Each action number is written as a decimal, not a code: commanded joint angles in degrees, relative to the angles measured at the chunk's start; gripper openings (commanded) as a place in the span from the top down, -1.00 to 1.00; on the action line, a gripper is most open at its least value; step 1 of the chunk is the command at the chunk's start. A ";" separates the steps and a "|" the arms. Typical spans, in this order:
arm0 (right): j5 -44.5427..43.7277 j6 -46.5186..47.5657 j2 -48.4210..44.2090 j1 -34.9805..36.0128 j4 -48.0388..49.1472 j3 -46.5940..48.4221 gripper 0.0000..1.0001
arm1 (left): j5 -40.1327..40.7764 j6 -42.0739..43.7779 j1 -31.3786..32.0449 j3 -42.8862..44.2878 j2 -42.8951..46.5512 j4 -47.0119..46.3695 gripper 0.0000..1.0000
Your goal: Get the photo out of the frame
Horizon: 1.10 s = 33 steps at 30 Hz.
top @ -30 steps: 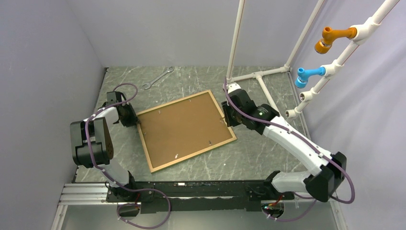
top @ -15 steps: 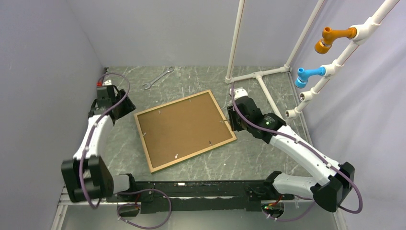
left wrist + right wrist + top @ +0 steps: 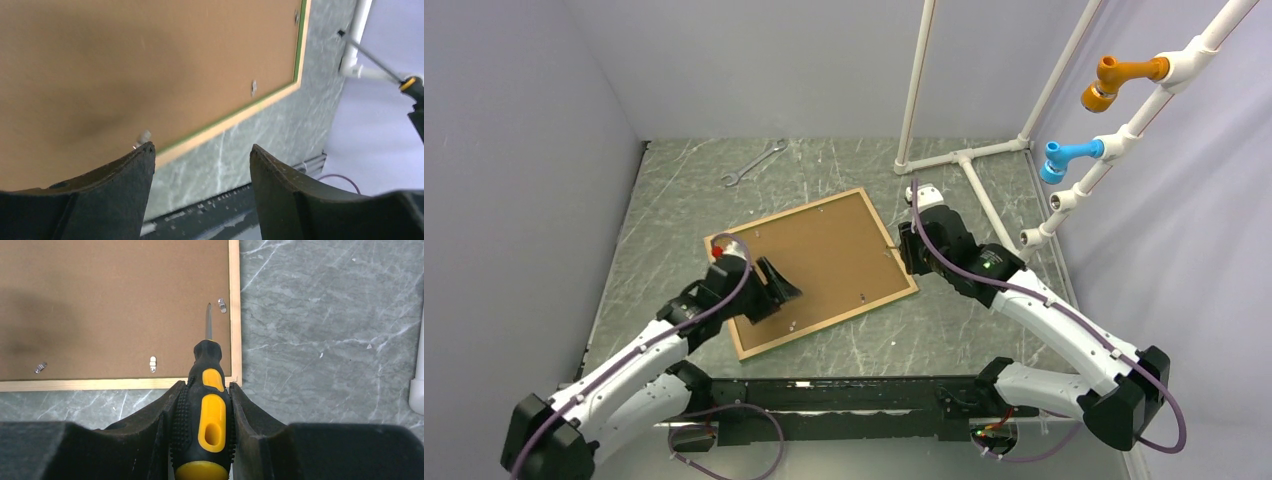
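The frame [image 3: 829, 322] lies face down at mid-worktop [image 3: 984, 320], its brown backing board [image 3: 824, 255] uppermost; the photo is hidden from view. Small metal clips [image 3: 153, 363] sit on the board along the rails. The left hand [image 3: 781, 288] hovers over the board's near-left corner, fingers apart. The right hand [image 3: 202, 390] is clamped on a screwdriver [image 3: 206, 425], whose tip is over the board beside a clip at the right rail. A wrench [image 3: 754, 163] lies well apart at the far side, and a white pipe rack [image 3: 964, 157] stands at far right.
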<state>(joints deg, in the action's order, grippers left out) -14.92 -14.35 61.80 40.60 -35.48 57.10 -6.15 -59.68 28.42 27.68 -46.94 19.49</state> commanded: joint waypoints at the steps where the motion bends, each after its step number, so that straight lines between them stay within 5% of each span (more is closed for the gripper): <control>1: -0.02 0.35 -2.12 -0.08 3.21 -0.44 1.00 | 11.14 -22.33 13.21 1.87 -1.20 0.25 -0.44; 6: -0.28 0.40 -3.57 -0.08 4.09 -2.01 1.00 | 10.33 -41.87 22.11 9.36 -12.87 11.33 -0.38; 14: -0.57 0.60 -5.22 -0.12 2.97 -2.61 1.00 | 10.74 -63.98 27.38 8.20 -18.64 9.03 -0.54; 24: -0.08 1.14 -6.11 -0.07 3.57 -3.05 1.00 | 11.91 -76.66 26.60 9.43 -23.72 11.80 -0.53; 33: 1.05 0.90 -6.10 -0.07 4.68 -3.86 1.00 | 11.96 -74.35 21.98 14.82 -28.79 19.97 -0.62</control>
<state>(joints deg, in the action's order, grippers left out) -14.39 -13.91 57.14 40.60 -34.39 53.39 5.45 -102.08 51.96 38.02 -72.93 28.62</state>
